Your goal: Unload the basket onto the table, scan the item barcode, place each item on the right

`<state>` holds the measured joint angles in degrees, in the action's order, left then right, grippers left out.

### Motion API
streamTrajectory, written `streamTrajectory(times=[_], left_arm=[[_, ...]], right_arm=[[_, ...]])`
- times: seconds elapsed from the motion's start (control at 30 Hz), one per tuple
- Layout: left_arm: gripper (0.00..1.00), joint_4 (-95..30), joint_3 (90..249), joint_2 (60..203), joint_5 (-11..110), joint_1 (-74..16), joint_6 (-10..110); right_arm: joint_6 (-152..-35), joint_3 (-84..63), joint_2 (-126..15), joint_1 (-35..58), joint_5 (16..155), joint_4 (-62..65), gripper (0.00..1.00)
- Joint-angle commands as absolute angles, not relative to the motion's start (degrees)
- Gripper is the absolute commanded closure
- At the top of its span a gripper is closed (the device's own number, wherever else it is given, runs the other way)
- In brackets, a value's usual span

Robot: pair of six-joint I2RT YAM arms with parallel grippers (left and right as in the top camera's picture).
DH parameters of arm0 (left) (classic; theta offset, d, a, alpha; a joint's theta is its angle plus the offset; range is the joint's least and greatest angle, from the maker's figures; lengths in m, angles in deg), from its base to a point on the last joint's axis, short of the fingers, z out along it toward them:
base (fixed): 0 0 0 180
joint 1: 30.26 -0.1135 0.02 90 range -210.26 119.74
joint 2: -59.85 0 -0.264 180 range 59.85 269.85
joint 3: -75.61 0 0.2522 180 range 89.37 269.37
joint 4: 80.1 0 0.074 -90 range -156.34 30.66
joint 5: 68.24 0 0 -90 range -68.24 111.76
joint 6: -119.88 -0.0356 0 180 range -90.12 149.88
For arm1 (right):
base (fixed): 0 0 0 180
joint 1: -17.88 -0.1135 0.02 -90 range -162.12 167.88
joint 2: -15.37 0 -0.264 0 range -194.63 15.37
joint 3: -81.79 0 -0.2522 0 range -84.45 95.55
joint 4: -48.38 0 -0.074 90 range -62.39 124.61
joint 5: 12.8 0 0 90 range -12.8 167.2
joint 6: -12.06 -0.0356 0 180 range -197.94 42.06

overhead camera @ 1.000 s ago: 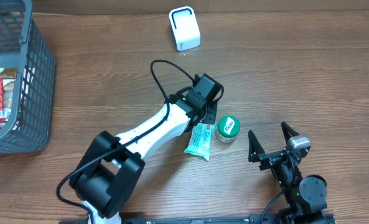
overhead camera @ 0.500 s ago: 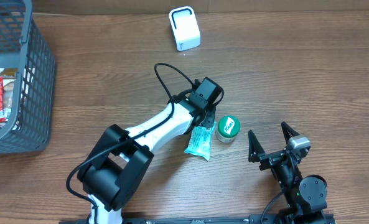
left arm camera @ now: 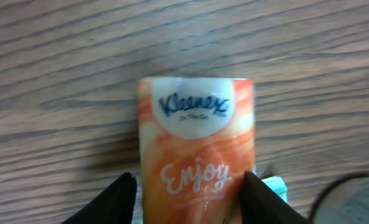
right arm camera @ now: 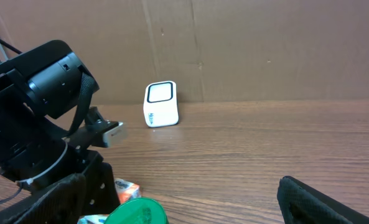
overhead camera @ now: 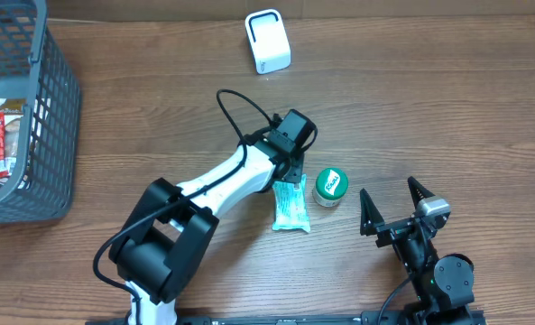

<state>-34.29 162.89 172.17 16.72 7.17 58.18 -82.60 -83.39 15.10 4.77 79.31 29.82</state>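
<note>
Kleenex pack (left arm camera: 196, 155), orange, at mid-surface, well near of the white scanner (overhead camera: 267, 41), grasped between the fingers of the left end effector (left arm camera: 189, 177), teal packet (overhead camera: 290, 206) beside it, green-lidded jar (overhead camera: 330, 185) just right, right end effector (overhead camera: 387, 190) released, jaws wide, near right.

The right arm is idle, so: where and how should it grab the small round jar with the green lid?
Grip the small round green-lidded jar by its lid rim, probably from straight above: it stands upright, lid up. Set the fingers of the open right end effector near and far, since the teal plastic packet lies close on its left.
</note>
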Motion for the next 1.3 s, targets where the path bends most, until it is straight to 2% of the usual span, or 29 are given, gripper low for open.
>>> streamTrajectory(times=[0.0,0.27,0.57,0.83,0.97,1.07,1.27], left_arm=[[0.52,-33.1,163.5,172.9,15.1,5.2,57.3],[0.51,-29.6,163.5,172.3,14.6,2.4,57.3],[0.49,-24.1,163.5,167.9,4.6,2.3,57.3],[0.43,-24.5,163.5,162.2,8.3,2.3,57.3],[0.50,-26.8,163.5,163.1,13.9,2.7,56.5],[0.55,-28.3,163.5,164.7,12.7,3.8,55.2],[0.56,-28.7,163.4,167.7,9.3,4.4,55.6]], right_arm=[[-82.4,-84.0,15.2,5.1,79.0,29.9,0.00],[-82.4,-84.0,15.2,5.1,79.0,29.9,0.00],[-82.4,-84.0,15.2,5.1,79.0,29.9,0.00],[-82.4,-84.0,15.2,5.1,79.0,29.9,0.00],[-82.4,-84.0,15.2,5.1,79.0,29.9,0.00],[-82.4,-84.0,15.2,5.1,79.0,29.9,0.00],[-82.4,-84.0,15.2,5.1,79.0,29.9,0.00]])
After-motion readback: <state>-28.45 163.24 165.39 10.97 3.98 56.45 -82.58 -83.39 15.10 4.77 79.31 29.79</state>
